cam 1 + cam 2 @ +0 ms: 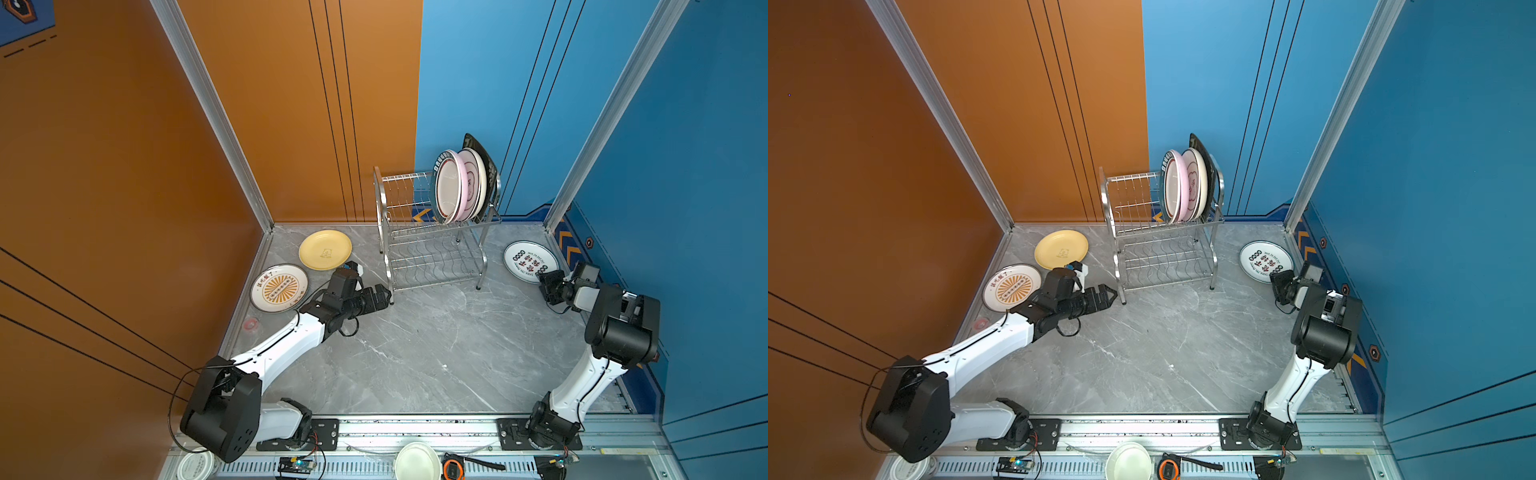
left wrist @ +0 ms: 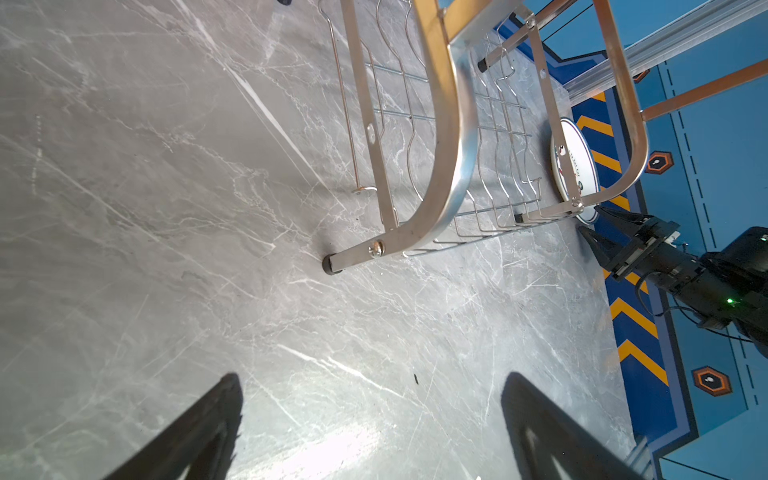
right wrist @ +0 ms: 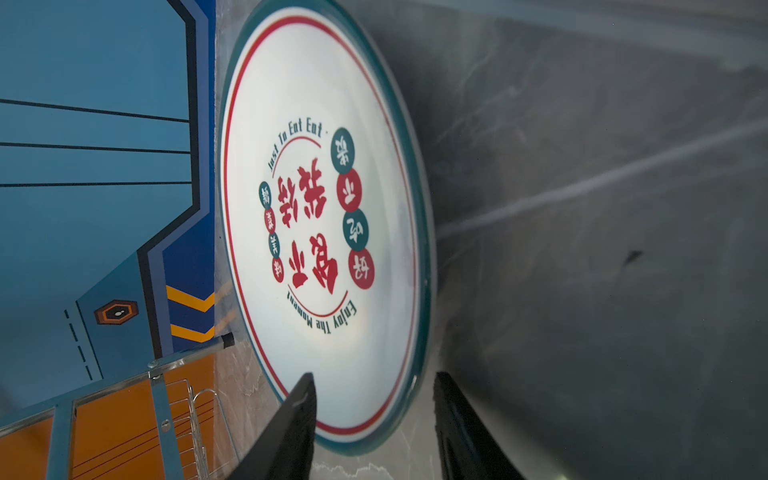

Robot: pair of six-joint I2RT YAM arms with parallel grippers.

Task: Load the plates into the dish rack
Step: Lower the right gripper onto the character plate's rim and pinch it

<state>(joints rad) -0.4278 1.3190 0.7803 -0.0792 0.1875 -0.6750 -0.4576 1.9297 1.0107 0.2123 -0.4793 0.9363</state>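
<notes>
Right wrist view: right gripper [image 3: 374, 376] sits at the near edge of the printed plate [image 3: 316, 104]. Jaws are part open and straddle the rim, with 1 finger [image 3: 297, 415] over the plate's face and the other finger just outside the rim, a gap showing. No grip seen.

In both top views the same plate [image 1: 528, 259] lies flat on the table [image 1: 415, 353] at far right, near the blue wall and right of the rack [image 1: 380, 208]. The right gripper [image 1: 542, 276] meets its front edge.

Left gripper [image 1: 388, 295] hovers low by the rack's front left leg. In the left wrist view its jaws [image 2: 372, 378] stand wide apart, with only bare table between them.

Rack stands at the back centre. Its upper tier holds plates on edge, packed at the right end: white with dark ring [image 1: 444, 191], pink [image 1: 462, 187], cream [image 1: 482, 178] and black square [image 1: 484, 151] at the far end. Exact count is unclear.

2 plates lie flat at left, apart from each other: yellow [image 1: 325, 249] near the back corner and sunburst [image 1: 279, 288] in front of it, just beside the left arm's wrist.
</notes>
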